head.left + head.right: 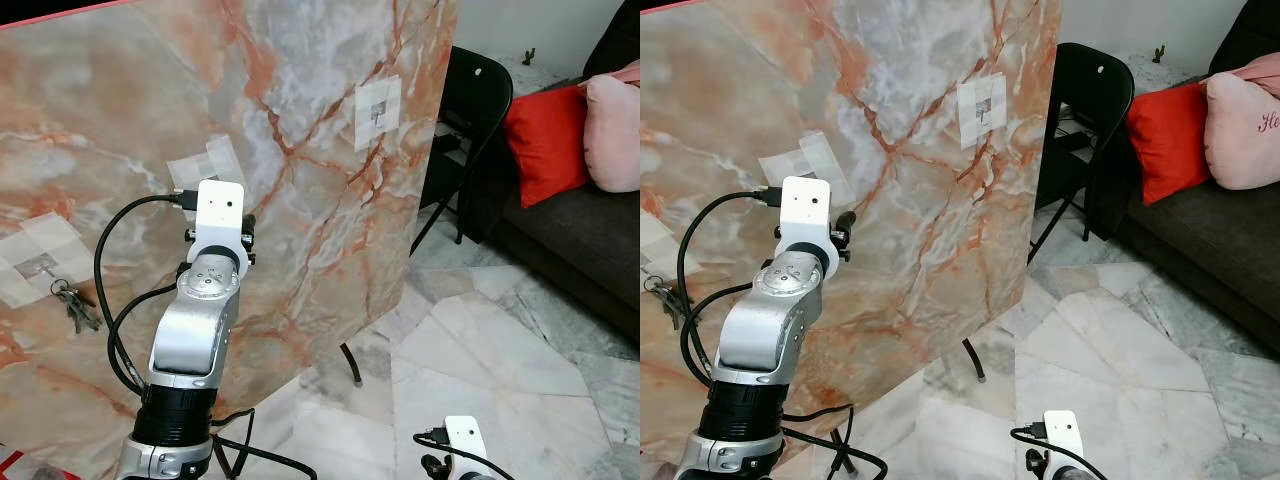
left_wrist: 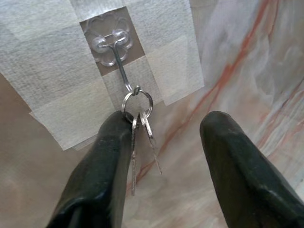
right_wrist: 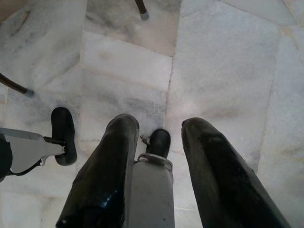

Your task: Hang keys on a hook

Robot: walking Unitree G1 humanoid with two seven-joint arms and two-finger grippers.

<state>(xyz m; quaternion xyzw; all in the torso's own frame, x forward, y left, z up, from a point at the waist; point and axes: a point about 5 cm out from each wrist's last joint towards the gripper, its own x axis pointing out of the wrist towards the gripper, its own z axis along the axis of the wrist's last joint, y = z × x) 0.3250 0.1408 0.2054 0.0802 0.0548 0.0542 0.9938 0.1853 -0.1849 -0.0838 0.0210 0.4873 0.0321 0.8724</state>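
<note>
step: small bunch of silver keys on a steel ring (image 2: 138, 124) already hangs from the clear plastic stick-on hook (image 2: 113, 42) taped to the orange-veined marble board (image 1: 330, 230); release looks done.
next: back left gripper (image 2: 164, 142) straight off, no snagging the ring.
pincer: fingers spread wide, holding nothing; one finger (image 2: 107, 156) seems to brush the keys, hard to tell.
right gripper (image 3: 154, 156): idle, apart, over the floor.

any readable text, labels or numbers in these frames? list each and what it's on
"He...": cursive lettering on the pink cushion, cut off at the frame edge; the rest is unreadable.
Nothing legible on the keys, the clear hook, the marble board or the left gripper.
</note>
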